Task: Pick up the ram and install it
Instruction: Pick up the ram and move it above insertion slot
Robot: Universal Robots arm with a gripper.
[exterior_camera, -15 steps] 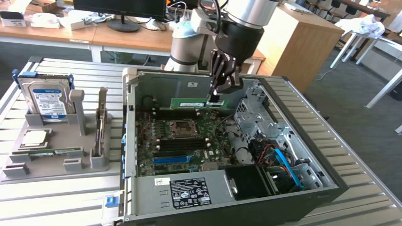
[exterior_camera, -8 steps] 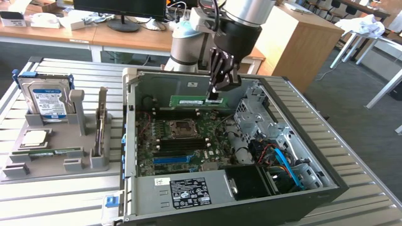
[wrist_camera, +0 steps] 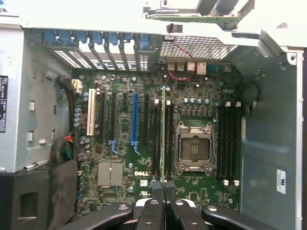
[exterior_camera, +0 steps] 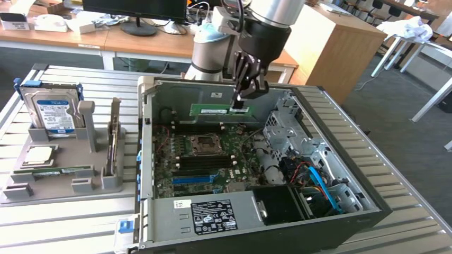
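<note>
Open PC case (exterior_camera: 185,94) is lying on its side on a slatted metal table (exterior_camera: 409,211), w/ the main board (exterior_camera: 201,159) facing up. A power supply (exterior_camera: 205,214) is sitting along the near edge. A metal drive cage (exterior_camera: 282,132) and blue cables (exterior_camera: 319,182) are filling the ext. view's right side. The empty processor socket (wrist_camera: 194,148) is sitting mid-board, w/ black slots (wrist_camera: 229,143) flanking it on both sides. On the ext. view's left, well apart from the case, a grey holder (exterior_camera: 63,188) is carrying a hard drive (exterior_camera: 51,110), a silver processor chip (exterior_camera: 39,154) and a second green stick (exterior_camera: 53,171).

The gripper (exterior_camera: 241,106) is pinching the ram (exterior_camera: 210,110) by one end, jaws closed on it. The ram is hanging level inside the case, toward the far wall and above the board. It is a long thin green strip w/ a pale label. From the wrist it is showing edge-on, running along the black slots just beside the socket. Can't tell if it is touching a slot.

The far wall is standing close behind the ram. The drive cage is rising near the gripper on the ext. view's right. The case is lying open upward.
</note>
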